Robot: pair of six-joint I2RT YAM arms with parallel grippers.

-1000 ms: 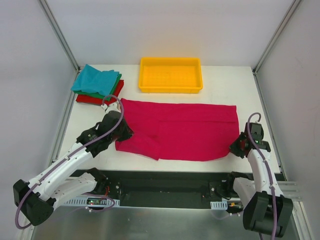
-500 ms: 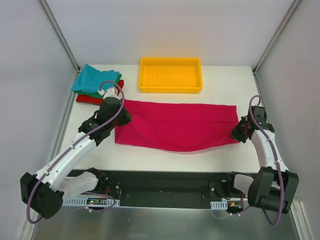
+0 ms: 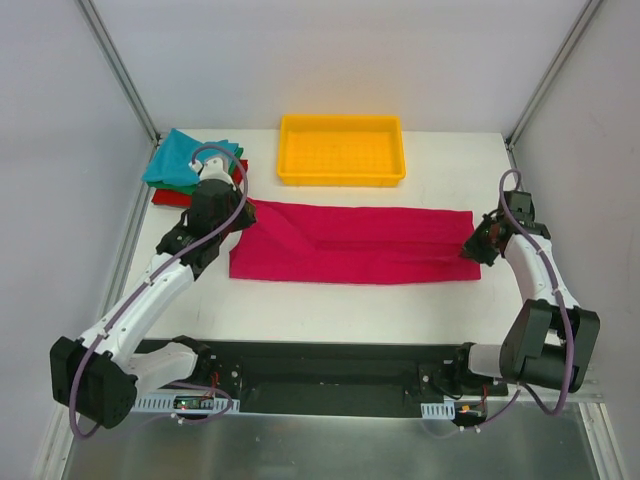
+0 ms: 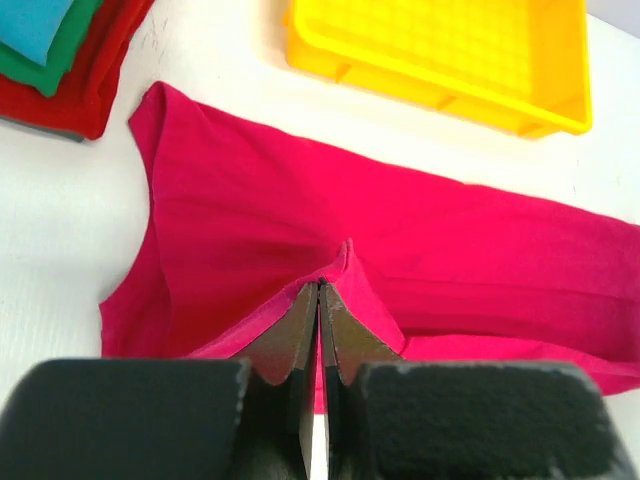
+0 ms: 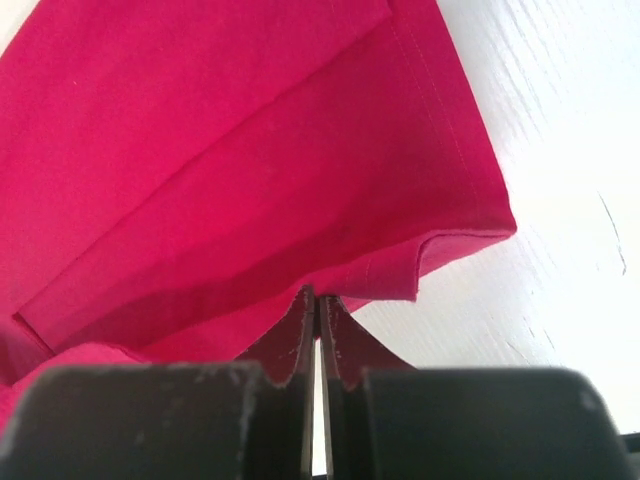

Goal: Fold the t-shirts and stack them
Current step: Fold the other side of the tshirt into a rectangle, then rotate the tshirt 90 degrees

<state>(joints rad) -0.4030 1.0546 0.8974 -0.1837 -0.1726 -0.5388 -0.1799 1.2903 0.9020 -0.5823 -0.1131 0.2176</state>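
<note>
The magenta t-shirt lies folded lengthwise as a long band across the middle of the table. My left gripper is shut on a fold of its cloth near the left end, and in the left wrist view the fingertips pinch a raised ridge of the shirt. At the right end my right gripper is shut on the hem, with the shirt lifted slightly at the tips. A stack of folded t-shirts, teal over green over red, sits at the far left.
A yellow plastic tray stands at the back centre, just beyond the shirt, and shows in the left wrist view too. The folded stack lies close to the shirt's left corner. Frame posts rise at both back corners.
Both grippers carried the shirt's near edge away from the arms toward the far edge. The cloth folded over itself and is now a narrower band.
</note>
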